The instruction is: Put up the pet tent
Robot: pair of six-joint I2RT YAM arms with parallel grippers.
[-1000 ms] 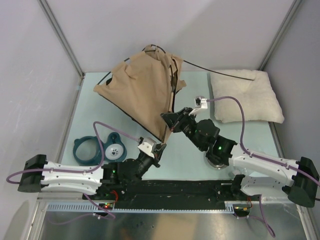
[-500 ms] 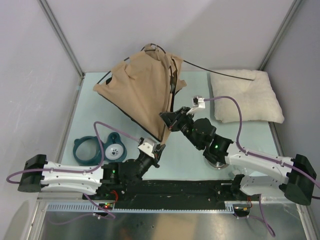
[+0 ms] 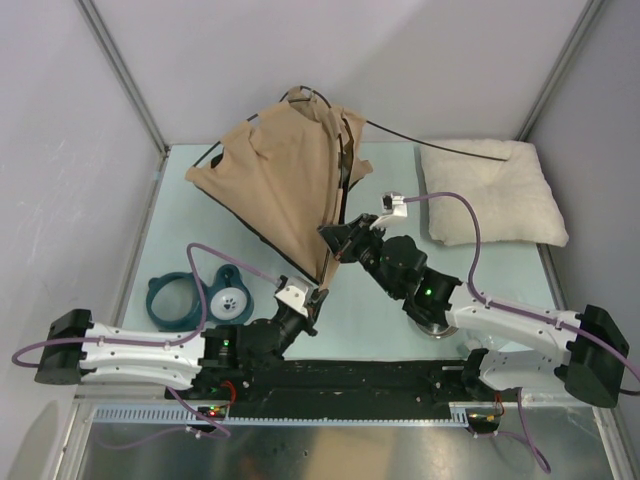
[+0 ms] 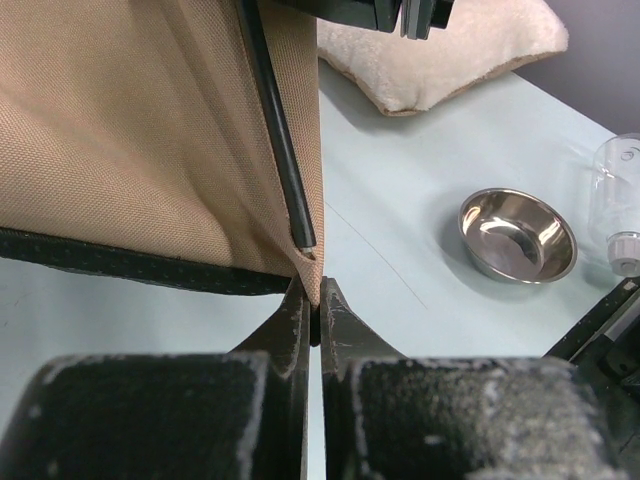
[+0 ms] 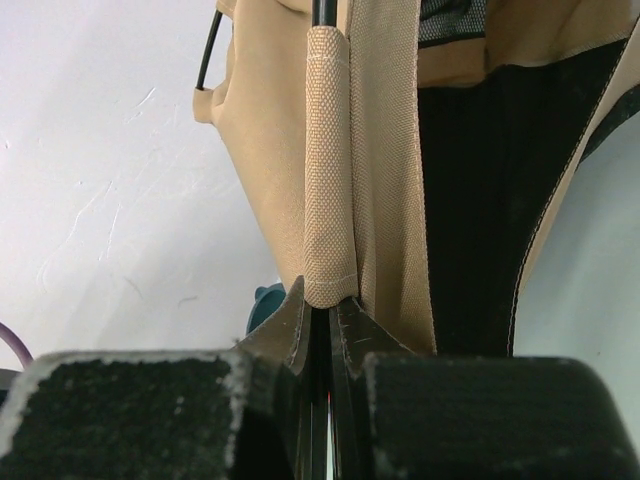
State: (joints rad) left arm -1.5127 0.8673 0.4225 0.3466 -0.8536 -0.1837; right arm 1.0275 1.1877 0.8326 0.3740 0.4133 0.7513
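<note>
Top external view shows the big tan cloth pet tent (image 3: 280, 190) with black edges, half raised by the far edge of the pale desk (image 3: 180, 230), its low corner pointing at the near edge. The left claw (image 3: 321, 289) is squeezed shut on that low corner, just under the end of a thin black pole (image 4: 285, 150). The right claw (image 3: 333, 243) is squeezed shut on the tent's right side, at the bottom of a tan sleeve (image 5: 330, 170), and a soft cream pillow (image 3: 490, 190) lies apart in the far right corner.

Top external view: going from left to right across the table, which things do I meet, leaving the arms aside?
teal ring → white paw-print dish → pet tent → cream pillow
</note>
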